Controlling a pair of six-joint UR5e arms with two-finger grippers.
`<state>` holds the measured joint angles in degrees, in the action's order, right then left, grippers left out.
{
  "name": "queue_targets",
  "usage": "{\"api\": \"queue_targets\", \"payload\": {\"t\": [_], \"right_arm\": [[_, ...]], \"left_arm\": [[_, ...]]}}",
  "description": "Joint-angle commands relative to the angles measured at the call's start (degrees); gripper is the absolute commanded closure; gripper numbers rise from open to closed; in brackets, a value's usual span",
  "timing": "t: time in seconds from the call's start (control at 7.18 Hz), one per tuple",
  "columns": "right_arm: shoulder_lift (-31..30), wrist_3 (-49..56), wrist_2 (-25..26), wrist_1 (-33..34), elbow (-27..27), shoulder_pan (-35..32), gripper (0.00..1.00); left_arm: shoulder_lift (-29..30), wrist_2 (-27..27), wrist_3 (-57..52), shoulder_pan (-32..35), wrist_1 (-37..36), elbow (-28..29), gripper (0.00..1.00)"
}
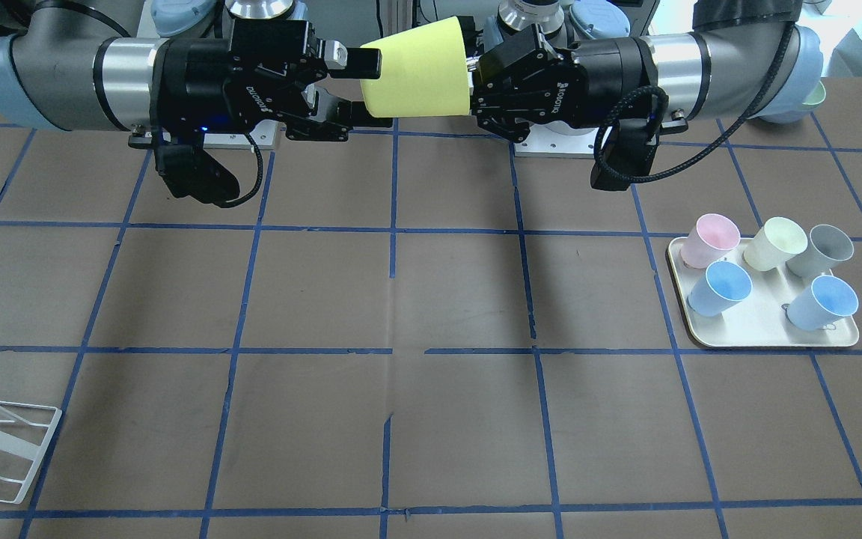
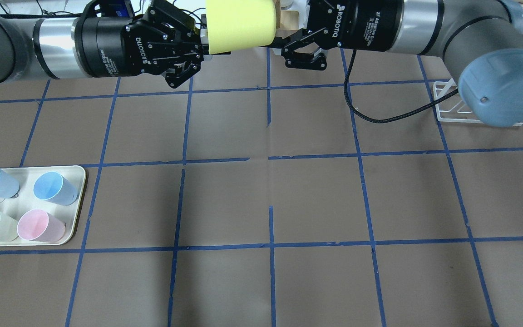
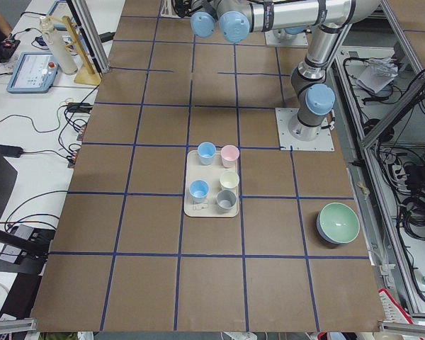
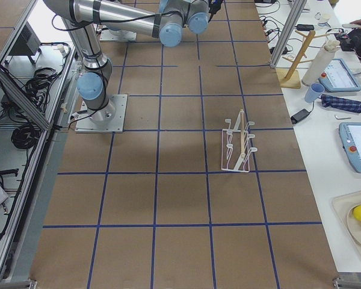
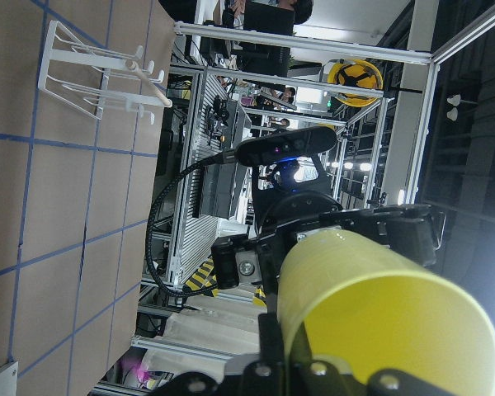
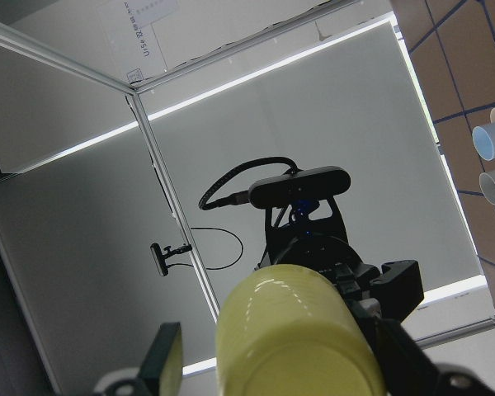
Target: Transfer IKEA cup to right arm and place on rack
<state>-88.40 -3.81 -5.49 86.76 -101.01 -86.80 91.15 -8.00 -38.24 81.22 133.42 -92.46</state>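
Currently at: the IKEA cup (image 1: 416,71) lies on its side in the air over the middle of the bench (image 1: 431,299), well out from the robot's base. Its wide mouth points to the left arm (image 1: 730,60) and its narrow base to the right arm (image 1: 87,75).
Left gripper (image 1: 480,82): closed on the mouth end; by my judgement it alone carries the cup.
Right gripper (image 1: 362,88): jaws spread to either side of the base end. Its wrist view shows a gap beside one finger (image 6: 169,355), so it has hold of nothing.
Step in hand: the hand-over, just short of the right gripper clamping.
Risk, early release: if the left gripper lets go before the right has closed firmly, the cup drops to the bench and may roll.
Risk, taper: the smooth wall narrows toward the right gripper, so a squeeze near the base could push the cup out along its length.
Risk, tug: with both grippers clamped, any off-line pull could flex the plastic or twist the cup askew.
Risk, rack (image 4: 239,144): it stands at the right end of the bench, well apart. A crooked cup could miss its thin slanted prongs or shove the light frame.
Tray (image 1: 768,343): at the left end with its tumblers (image 1: 719,288), well apart; not threatened.
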Motion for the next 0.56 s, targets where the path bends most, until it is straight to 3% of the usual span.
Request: {"api": "queue_targets", "payload": {"t": [0.0, 0.14, 0.42], "right_arm": [[0.07, -0.06, 0.13, -0.01, -0.24, -0.21, 0.14], [-0.01, 0.03, 0.3, 0.08, -0.24, -0.21, 0.21], [0.07, 0.03, 0.22, 0.08, -0.16, -0.21, 0.73]], "left_arm": [[0.0, 0.0, 0.0, -0.01, 0.0, 0.0, 1.0], [0.0, 0.0, 0.0, -0.01, 0.0, 0.09, 1.0], [0.0, -0.09, 0.09, -0.01, 0.0, 0.09, 1.0]]}}
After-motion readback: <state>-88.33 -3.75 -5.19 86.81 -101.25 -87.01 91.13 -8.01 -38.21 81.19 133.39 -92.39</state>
